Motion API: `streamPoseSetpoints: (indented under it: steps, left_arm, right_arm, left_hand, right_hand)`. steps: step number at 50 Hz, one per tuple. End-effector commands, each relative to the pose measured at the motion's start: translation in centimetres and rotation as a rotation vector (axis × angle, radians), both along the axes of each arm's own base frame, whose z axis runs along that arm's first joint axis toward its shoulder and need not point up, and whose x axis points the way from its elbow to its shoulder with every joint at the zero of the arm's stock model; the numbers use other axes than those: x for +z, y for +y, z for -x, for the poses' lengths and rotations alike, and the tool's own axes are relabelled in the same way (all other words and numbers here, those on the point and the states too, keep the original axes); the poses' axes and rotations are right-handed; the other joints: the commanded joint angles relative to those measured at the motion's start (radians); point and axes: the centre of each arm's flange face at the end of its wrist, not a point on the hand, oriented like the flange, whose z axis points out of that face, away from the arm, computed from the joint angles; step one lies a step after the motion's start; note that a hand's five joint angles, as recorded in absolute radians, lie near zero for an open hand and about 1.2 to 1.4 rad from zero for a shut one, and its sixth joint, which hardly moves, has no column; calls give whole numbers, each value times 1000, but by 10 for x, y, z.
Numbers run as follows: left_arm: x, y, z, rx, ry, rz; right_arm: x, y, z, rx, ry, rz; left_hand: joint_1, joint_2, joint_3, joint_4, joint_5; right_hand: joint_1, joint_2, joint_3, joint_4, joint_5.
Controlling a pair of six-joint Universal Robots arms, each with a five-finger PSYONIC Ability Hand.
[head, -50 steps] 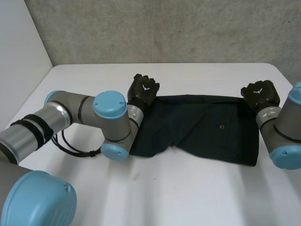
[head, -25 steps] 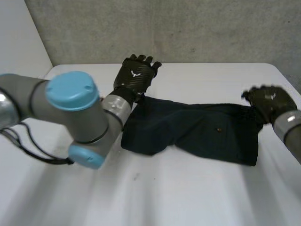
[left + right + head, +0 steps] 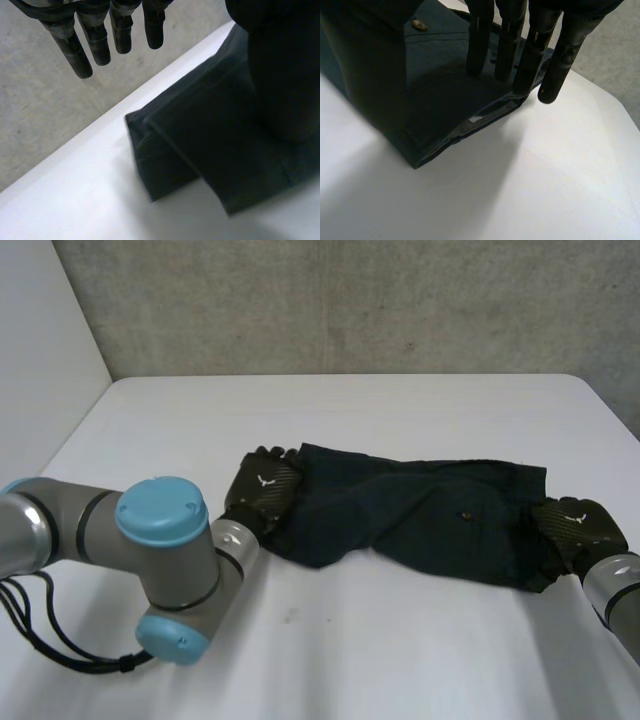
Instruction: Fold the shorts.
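Lying stretched sideways across the white table (image 3: pixel 400 660), one pair of dark shorts (image 3: pixel 420 515) is spreading from the robot's left toward its right, rumpled rather than flat. A single small button (image 3: pixel 470 513) is showing on the upper layer in the right-hand half. Two black hands are sitting at the cloth, one at each end. The left hand (image 3: pixel 262 488) is resting back-up at the shorts' left end, meeting that edge in the head view. In its own wrist view its fingers (image 3: pixel 97 42) are hanging straight and slightly spread, holding nothing, their tips beside a folded leg hem and not on the cloth. A dark blurred mass beside them is covering part of the cloth, and I cannot tell whether it is thumb or fabric. The right hand (image 3: pixel 578 525) is sitting at the right end, by the near corner of the shorts. Its fingers are pointing straight, side by side, curling round nothing. Most of their tips are pointing at the cloth just inside its end edge, while the outermost tip is hanging over bare table just past that edge. Whether those tips are pressing the fabric I cannot tell. Two grey arms are showing: the left arm (image 3: pixel 150 540), with light-blue caps, is angling across the near-left part of the table, and the right arm (image 3: pixel 620 590) is sitting at the near-right corner. One grey wall (image 3: pixel 350 300) is standing behind the table.
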Motion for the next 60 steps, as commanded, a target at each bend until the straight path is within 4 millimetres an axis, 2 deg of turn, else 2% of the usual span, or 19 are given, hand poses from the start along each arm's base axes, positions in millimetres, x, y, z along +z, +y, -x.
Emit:
streamPoseSetpoints:
  steps: [1, 8, 13, 16, 20, 23, 29, 32, 35, 37, 40, 45, 50, 53, 60]
  left_arm:
    - [-18, -28, -12, 45, -153, 69]
    - [-13, -34, -13, 67, -187, 121]
    - [-9, -31, -15, 55, -185, 116]
    - [-1, -27, -15, 46, -174, 123]
    - [13, -20, -14, 37, -153, 136]
    - [33, -14, -13, 37, -99, 154]
    - [67, -11, -16, 54, 27, 154]
    - [73, -11, -18, 58, 50, 147]
    - [76, -10, -19, 60, 60, 142]
    - [77, -8, -18, 57, 60, 139]
    - [72, -3, -19, 53, 50, 120]
    - [67, 3, -20, 46, 51, 92]
    - [70, 7, -18, 42, 111, 61]
    - [71, 8, -18, 46, 153, 36]
    - [70, 9, -18, 45, 171, 18]
  right_arm:
    - [-6, -6, -2, 5, -1, 11]
    - [-6, -7, -3, 7, -3, 21]
    - [-4, -9, -2, 6, -2, 29]
    - [-3, -11, -2, 8, 1, 30]
    - [-4, -9, 0, 6, 22, 21]
    - [-2, -9, 2, 21, 69, 23]
    - [4, -17, 32, -15, 204, -10]
    - [3, -17, 35, -12, 193, -31]
    - [3, -16, 34, -22, 147, -40]
    - [4, -15, 30, -40, 46, -53]
    - [11, -12, 25, -48, -110, -61]
    - [14, -2, 16, 6, -248, -89]
    - [8, 3, 12, 41, -257, -94]
    - [4, -1, 13, 41, -244, -61]
    - [-18, -11, 14, 52, -175, -77]
  left_hand:
    - [26, 19, 10, 17, -1]
    - [14, 8, -2, 5, -13]
    - [0, -7, -16, -10, -28]
    - [-3, -10, -19, -13, -31]
    - [-6, -13, -22, -16, -34]
    - [-6, -13, -22, -16, -34]
    - [-3, -10, -19, -13, -31]
    - [-6, -13, -22, -16, -34]
    - [-6, -13, -22, -16, -34]
    - [-3, -10, -19, -13, -31]
    - [-3, -10, -19, -13, -31]
    - [-3, -10, -19, -13, -31]
    - [-3, -10, -19, -13, -31]
    - [-3, -10, -19, -13, -31]
    - [-3, -10, -19, -13, -31]
  right_hand:
    - [385, 302, 303, 304, 325]
    - [585, 502, 503, 504, 525]
    - [924, 841, 842, 843, 864]
    - [925, 842, 843, 843, 864]
    - [925, 842, 843, 843, 864]
    - [925, 842, 843, 843, 864]
    - [925, 842, 843, 843, 864]
    - [264, 182, 182, 183, 204]
    - [198, 115, 116, 117, 138]
    - [37, -46, -45, -45, -24]
    - [-8, -90, -90, -89, -68]
    - [-104, -187, -187, -186, -165]
    - [-87, -170, -169, -168, -148]
    - [-69, -152, -152, -151, -130]
    - [19, -64, -63, -63, -42]
